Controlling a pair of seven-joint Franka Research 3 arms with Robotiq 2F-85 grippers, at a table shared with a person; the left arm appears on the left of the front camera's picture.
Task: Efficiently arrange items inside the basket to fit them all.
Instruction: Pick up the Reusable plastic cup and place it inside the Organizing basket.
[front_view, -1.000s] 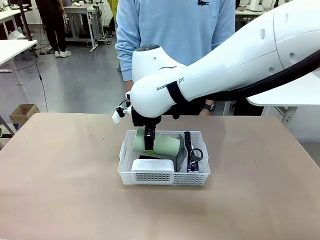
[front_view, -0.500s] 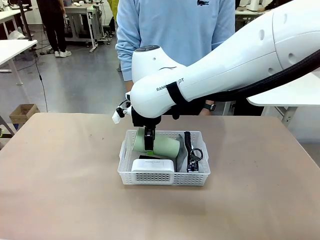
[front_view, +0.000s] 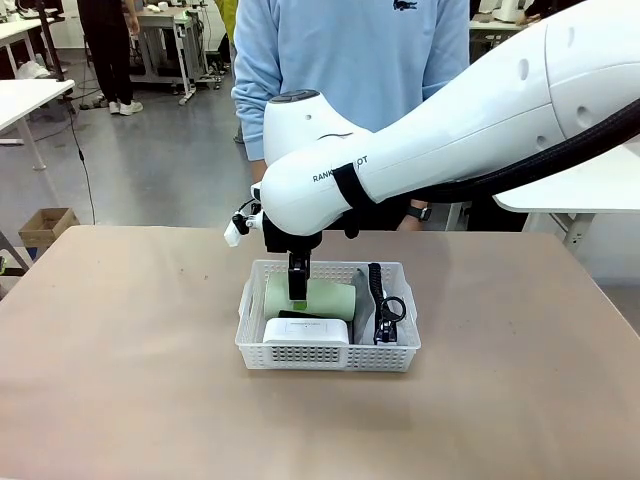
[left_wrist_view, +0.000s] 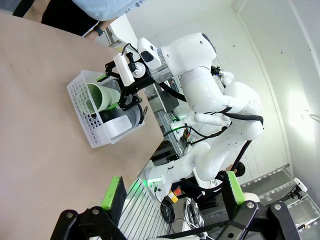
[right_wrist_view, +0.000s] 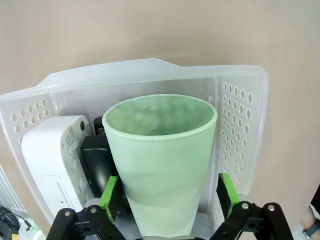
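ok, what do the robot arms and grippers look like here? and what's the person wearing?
Glossy white rounded arm shells; the right arm carries grey lettering, a black band and a black corrugated hose. Both the right gripper and left gripper are black linkages with bolts and green-padded jaws. The person wears a light blue sweatshirt with a small chest logo, plus a dark wristwatch.
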